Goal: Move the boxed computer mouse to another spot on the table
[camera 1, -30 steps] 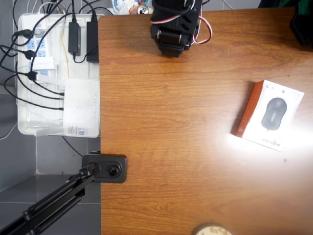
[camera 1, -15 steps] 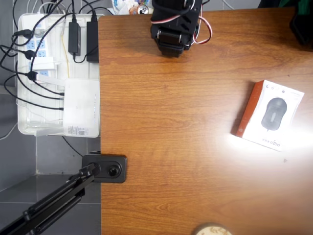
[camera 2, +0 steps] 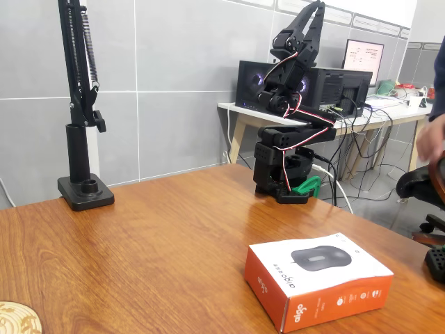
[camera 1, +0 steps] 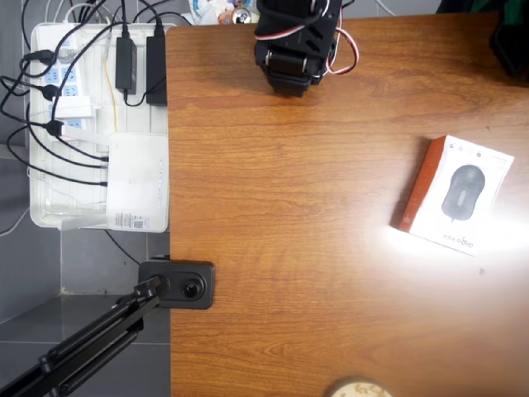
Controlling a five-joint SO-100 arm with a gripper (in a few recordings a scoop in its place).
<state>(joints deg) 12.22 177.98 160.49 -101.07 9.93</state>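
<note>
So the boxed computer mouse (camera 1: 454, 196) is just lying flat on the table (camera 1: 289, 248), over on the right side in the overhead view, orange panel facing left; in the fixed view (camera 2: 318, 278) it's up front near the right edge, nothing touching it; we'd say the task hasn't really started, the whole reach, grab, carry and set-down is still to do. The arm is well apart from the box, folded up over its base at the far edge of the table; the gripper (camera 2: 311, 14) points up toward the ceiling in the fixed view, jaws look closed together with nothing in them, as far as we can tell. Off to the side we've got a black camera stand (camera 2: 81, 104) clamped at the table edge, and a white tray (camera 1: 50, 211) of power strips and cables beside the table.
</note>
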